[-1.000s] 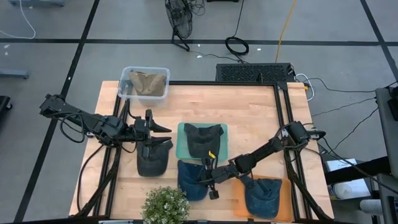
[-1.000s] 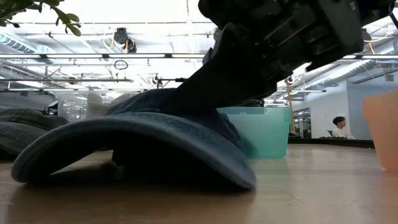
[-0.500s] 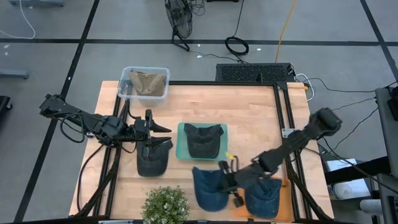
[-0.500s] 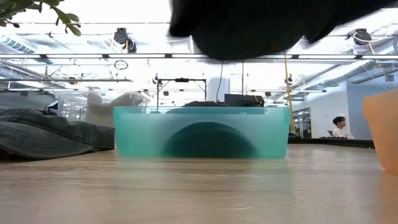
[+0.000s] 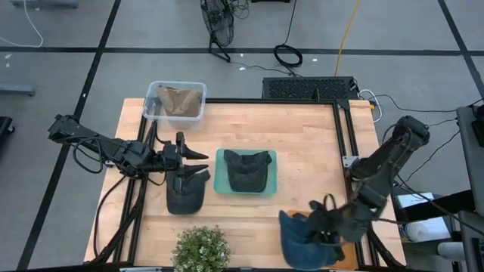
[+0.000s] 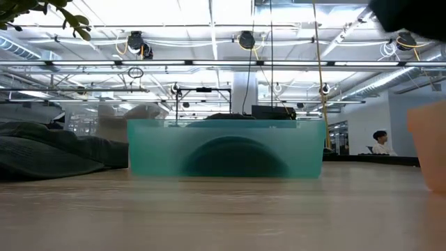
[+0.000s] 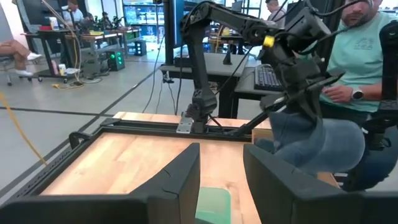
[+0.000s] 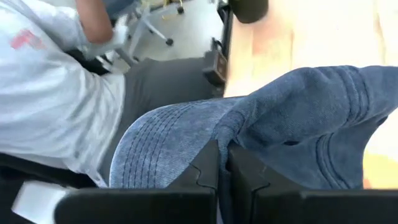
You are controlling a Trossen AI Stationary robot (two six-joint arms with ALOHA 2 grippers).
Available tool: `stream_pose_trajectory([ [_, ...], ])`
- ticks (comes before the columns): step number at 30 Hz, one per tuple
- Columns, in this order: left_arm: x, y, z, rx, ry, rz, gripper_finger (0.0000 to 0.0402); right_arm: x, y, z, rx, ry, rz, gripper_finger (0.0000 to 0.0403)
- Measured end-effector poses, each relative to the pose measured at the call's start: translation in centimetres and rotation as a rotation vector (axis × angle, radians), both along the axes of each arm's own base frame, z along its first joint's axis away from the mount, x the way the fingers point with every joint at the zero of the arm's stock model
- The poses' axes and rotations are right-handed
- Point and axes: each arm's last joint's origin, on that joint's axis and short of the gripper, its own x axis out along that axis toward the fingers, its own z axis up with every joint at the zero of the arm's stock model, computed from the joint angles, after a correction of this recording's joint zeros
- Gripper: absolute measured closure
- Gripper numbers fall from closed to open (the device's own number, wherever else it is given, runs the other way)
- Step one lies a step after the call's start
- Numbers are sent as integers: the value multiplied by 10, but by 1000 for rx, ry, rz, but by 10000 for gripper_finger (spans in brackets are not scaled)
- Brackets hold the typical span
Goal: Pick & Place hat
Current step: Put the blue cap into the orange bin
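Note:
A blue denim hat (image 5: 305, 238) hangs in the air at the table's near right, and my right gripper (image 5: 327, 219) is shut on it. The left wrist view shows that hat (image 7: 317, 142) below the right arm's hand. My left gripper (image 5: 197, 155) stands open and level at the left, above a dark hat (image 5: 185, 190) that lies crown up on the table. Its fingers (image 7: 180, 180) hold nothing. Another dark hat (image 5: 246, 170) lies in the teal tray (image 5: 221, 185) at mid-table. My right gripper pinches a fold of the hat's cloth (image 8: 225, 134) between its two fingers, where the stitched brim (image 8: 155, 149) meets the crown (image 8: 311, 134). The fingers slant down from the table's right side. The hat hangs below them, lifted clear of the table.
A clear bin (image 5: 175, 100) with a tan hat stands at the far left corner. A potted plant (image 5: 200, 248) is at the near edge. An orange tray (image 6: 428, 143) stands at the near right. Bare wood lies between the teal tray (image 6: 226, 148) and the right rail.
My right gripper has risen and swung from the table's near middle toward the near right, rolling as it went. The blue hat, which lay on the table before the low camera, has been lifted clear and carried along.

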Motion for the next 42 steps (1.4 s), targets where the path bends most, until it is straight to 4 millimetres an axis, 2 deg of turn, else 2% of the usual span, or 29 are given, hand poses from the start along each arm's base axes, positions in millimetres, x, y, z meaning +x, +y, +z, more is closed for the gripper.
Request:
stream_pose_trajectory([
  [8,0,1,0,2,0,34,270,-46,21,5,49,-26,-100,398],
  [16,0,1,0,-5,2,41,270,-76,23,-4,-8,-9,-202,399],
  [20,2,0,-3,-2,21,41,270,-82,23,-10,23,29,-236,399],
  [32,10,-2,-10,37,57,71,270,-85,22,-54,67,67,-239,392],
  [36,10,-2,-10,36,57,74,270,-86,20,-65,72,63,-235,372],
  [42,10,-2,-10,36,57,75,270,-86,16,-76,20,40,-227,318],
])
